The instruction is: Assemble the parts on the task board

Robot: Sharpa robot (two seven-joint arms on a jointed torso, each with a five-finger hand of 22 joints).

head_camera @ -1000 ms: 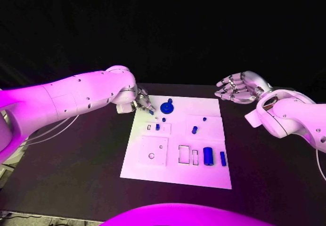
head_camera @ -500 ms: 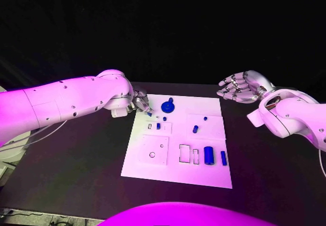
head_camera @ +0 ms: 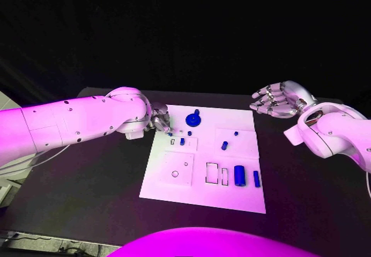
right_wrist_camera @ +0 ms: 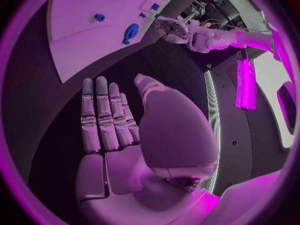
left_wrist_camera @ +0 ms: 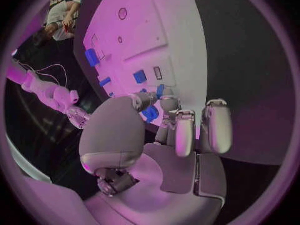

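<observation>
1. The task board [head_camera: 202,176] lay flat in the middle of the black table [head_camera: 85,176], a white plate with several raised square panels and outlined slots.
2. A round blue part [head_camera: 192,119] with a small knob stood near the board's far edge, and a tiny blue piece [head_camera: 189,133] sat just beside it on the near side.
3. A small blue peg [head_camera: 182,142] stood in the little panel on the board's left half, and another short blue peg [head_camera: 224,145] lay tilted on the panel to its right.
4. Near the board's right edge a thick blue cylinder [head_camera: 239,175] lay beside a thinner blue bar [head_camera: 257,179], both pointing along the board's length, next to two outlined slots.
5. The left hand [head_camera: 160,119] hung at the board's far left corner, fingers curled downward. In the left wrist view its fingertips [left_wrist_camera: 164,102] pinched a small blue block [left_wrist_camera: 150,113] against the thumb, just above the board.
6. The right hand [head_camera: 277,100] was raised off the board's far right corner, well apart from the parts. In the right wrist view its fingers [right_wrist_camera: 103,115] lay straight and side by side, the thumb held away from them, and it held nothing.
</observation>
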